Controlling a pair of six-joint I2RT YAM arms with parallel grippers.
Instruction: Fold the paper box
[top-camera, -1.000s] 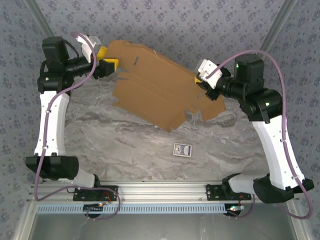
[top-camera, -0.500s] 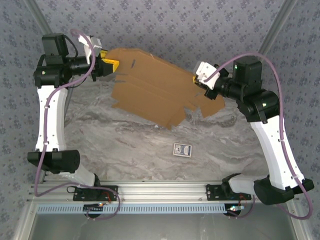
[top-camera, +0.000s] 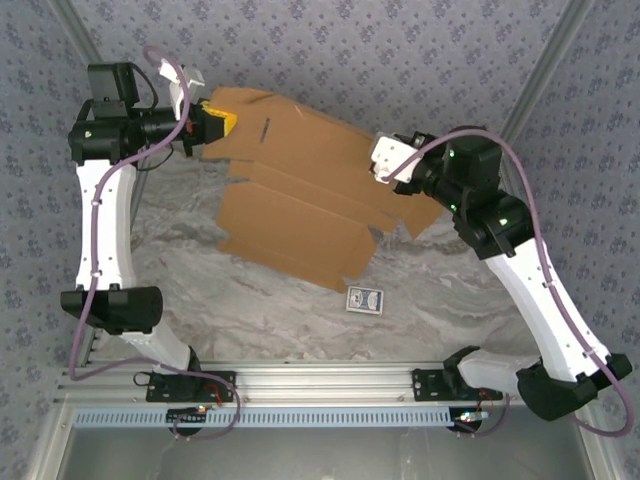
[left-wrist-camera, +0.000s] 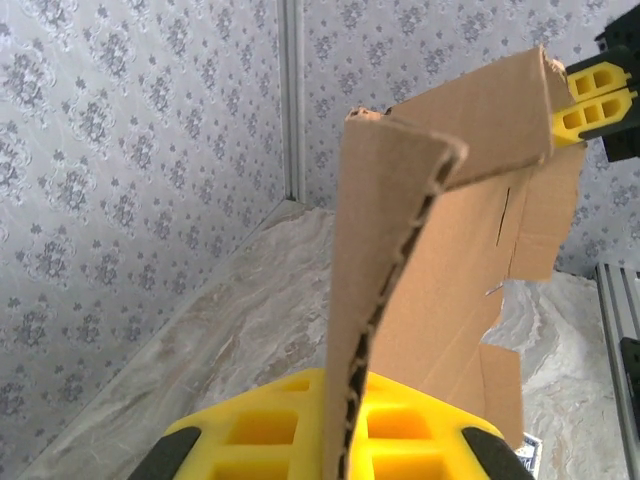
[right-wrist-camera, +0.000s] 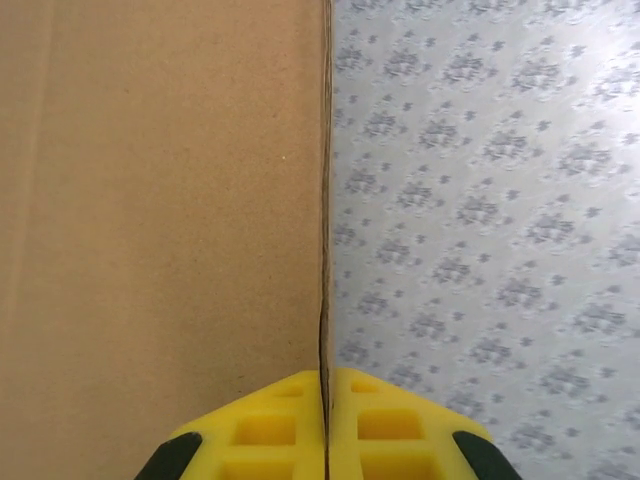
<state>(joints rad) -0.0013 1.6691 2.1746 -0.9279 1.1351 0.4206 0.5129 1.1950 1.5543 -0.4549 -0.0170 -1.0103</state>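
top external: left tool (top-camera: 217, 124), right tool (top-camera: 388, 163) pinch paper box (top-camera: 300, 195) edges; card (top-camera: 364, 299) nearby.

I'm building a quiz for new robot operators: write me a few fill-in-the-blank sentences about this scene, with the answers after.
The left gripper and right gripper each pinch an edge of the ___ paper box. Their fingers are ___. The small card lying on the table is ___.
Missing words: brown; yellow; blue.

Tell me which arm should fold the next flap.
Left, likely: the left hand pinches a bent corner flap of the plain brown cardboard sheet; the right hand clamps a flat edge.
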